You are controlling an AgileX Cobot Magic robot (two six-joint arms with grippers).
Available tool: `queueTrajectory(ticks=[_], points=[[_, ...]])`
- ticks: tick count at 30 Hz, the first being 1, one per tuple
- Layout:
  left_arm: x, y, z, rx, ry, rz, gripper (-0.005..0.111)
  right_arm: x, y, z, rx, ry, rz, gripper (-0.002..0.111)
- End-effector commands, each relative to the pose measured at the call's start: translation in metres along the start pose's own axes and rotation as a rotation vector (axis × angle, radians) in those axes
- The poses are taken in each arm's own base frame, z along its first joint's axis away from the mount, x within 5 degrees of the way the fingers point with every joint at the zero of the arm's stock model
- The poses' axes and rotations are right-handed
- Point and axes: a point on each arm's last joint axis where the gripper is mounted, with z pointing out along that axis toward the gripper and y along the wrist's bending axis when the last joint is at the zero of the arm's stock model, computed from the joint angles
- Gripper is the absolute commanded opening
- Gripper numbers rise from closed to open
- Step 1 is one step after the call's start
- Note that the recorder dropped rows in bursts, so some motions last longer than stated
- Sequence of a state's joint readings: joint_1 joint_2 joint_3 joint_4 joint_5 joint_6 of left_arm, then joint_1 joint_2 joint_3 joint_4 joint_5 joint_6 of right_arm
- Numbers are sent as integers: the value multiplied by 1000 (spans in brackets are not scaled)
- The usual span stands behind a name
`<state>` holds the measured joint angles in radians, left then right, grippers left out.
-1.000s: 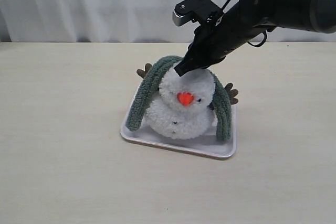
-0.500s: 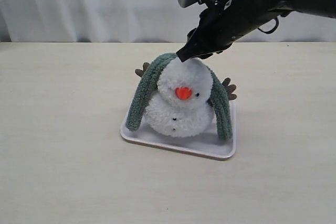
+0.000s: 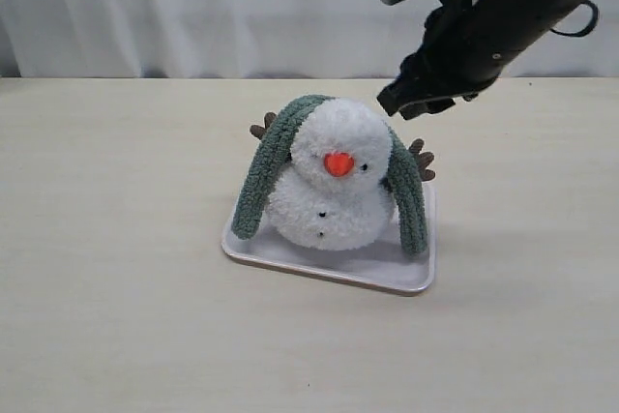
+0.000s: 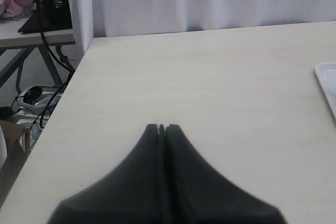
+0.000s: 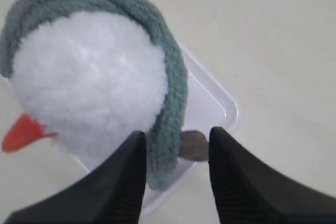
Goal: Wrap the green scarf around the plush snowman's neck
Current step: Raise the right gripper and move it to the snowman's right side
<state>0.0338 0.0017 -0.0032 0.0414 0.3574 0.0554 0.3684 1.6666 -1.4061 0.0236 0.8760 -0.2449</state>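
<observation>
Plush snowman (image 3: 334, 195) and green scarf (image 3: 259, 176) sit together around the middle of the wide pale bench (image 3: 116, 316), and we judge the job to be about half done at best. Across the far right of the scene comes the black right arm (image 3: 522, 16), angled down toward the toy. Under the toy lies a white tray (image 3: 411, 282), which carries both the snowman and the scarf ends. The snowman stands upright on it, facing the near side. The scarf arches over the back of the head ball rather than lying in the snowman's neck (image 3: 314, 189). Its two strands hang down the left and right sides like long earflaps, each tip reaching the tray. So the draping is done. What is left, as we see it, is to bring the strip down into the crease between head and body and cross the ends in front. The right end effector (image 3: 398, 103) hovers just above and to the right of the head, touching nothing, its jaws moderately apart and empty. The left end effector (image 4: 161, 128) shows only in its own wrist view, jaws pressed together on nothing, over bare bench and apart from the tray. Smaller details: brown twig arms (image 3: 423, 160) poke out behind the strands, and the orange nose (image 3: 338, 163) is uncovered.
</observation>
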Motion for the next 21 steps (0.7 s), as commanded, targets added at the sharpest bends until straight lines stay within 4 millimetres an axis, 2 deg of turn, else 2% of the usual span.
queueTrajectory(ticks=[1,8,13,18,21], points=[[0,0,0,-1,-10,-5,0,26,-9,7,-31,38,59,38],[0,0,0,-1,-10,-5,0,61,9,45,-160,17,56,38],[0,0,0,-1,-10,-5,0,82,10,66,-111,22,46,39],[0,0,0,-1,-10,-5,0,91,10,73,-76,-12,59,61],[0,0,0,-1,-10,-5,0,94,9,83,-64,-15,67,61]])
